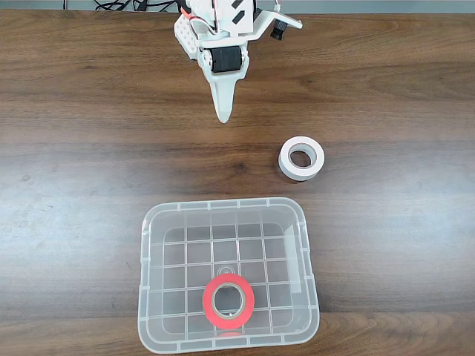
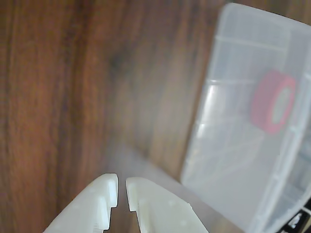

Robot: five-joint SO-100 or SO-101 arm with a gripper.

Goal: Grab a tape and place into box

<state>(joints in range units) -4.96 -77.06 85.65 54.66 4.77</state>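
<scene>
The red-orange tape [image 1: 228, 300] lies flat on the grid bottom of the clear box [image 1: 152, 222], near its front edge in the fixed view. In the wrist view the tape [image 2: 273, 101] shows blurred inside the box [image 2: 228, 160] at the right. My white gripper [image 1: 223, 115] hangs at the back of the table, well apart from the box, its fingers together and holding nothing. The wrist view shows the gripper [image 2: 121, 187] with only a thin slit between the tips, over bare wood.
A white tape roll [image 1: 301, 158] lies on the dark wooden table [image 1: 74, 148], right of the gripper and behind the box. The arm's base and cables sit at the top edge.
</scene>
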